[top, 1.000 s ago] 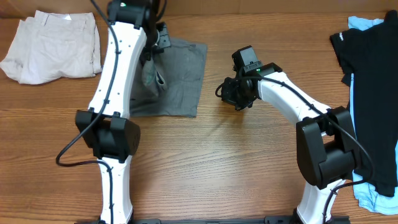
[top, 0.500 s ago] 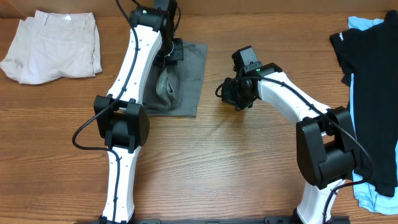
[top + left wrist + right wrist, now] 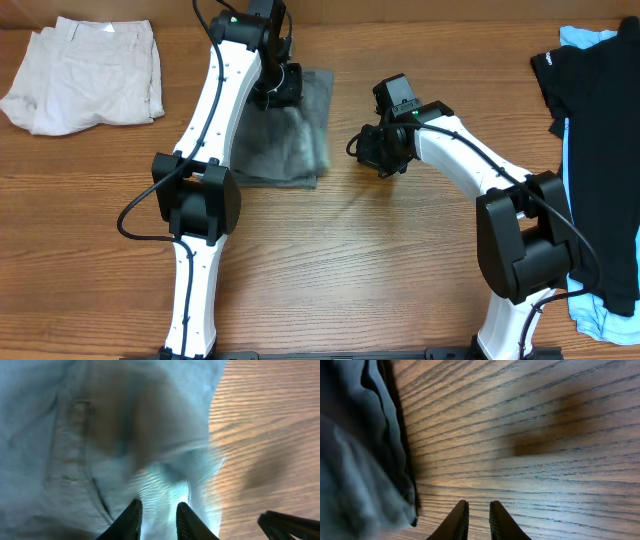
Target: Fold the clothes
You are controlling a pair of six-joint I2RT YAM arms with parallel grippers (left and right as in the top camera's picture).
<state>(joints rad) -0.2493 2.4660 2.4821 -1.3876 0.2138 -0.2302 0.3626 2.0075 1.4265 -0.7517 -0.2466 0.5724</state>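
The grey shorts (image 3: pixel 285 135) lie folded on the wooden table, their right edge blurred with motion. My left gripper (image 3: pixel 278 88) hovers over their far end. In the left wrist view its fingers (image 3: pixel 131 521) stand apart, and my left gripper (image 3: pixel 159 512) has blurred grey cloth (image 3: pixel 100 435) below it, nothing pinched. My right gripper (image 3: pixel 372 150) rests just right of the shorts. In the right wrist view my right gripper (image 3: pixel 478 515) has only a narrow gap, over bare wood, and the shorts' edge (image 3: pixel 365 445) lies to its left.
Cream shorts (image 3: pixel 85 70) lie crumpled at the far left corner. A black garment (image 3: pixel 600 150) over light-blue cloth (image 3: pixel 588 40) covers the right edge of the table. Bare wood (image 3: pixel 350 260) fills the front middle.
My left gripper carried a hanging fold of the grey shorts to the right, then parted its jaws; the cloth is still settling. The right arm has not moved.
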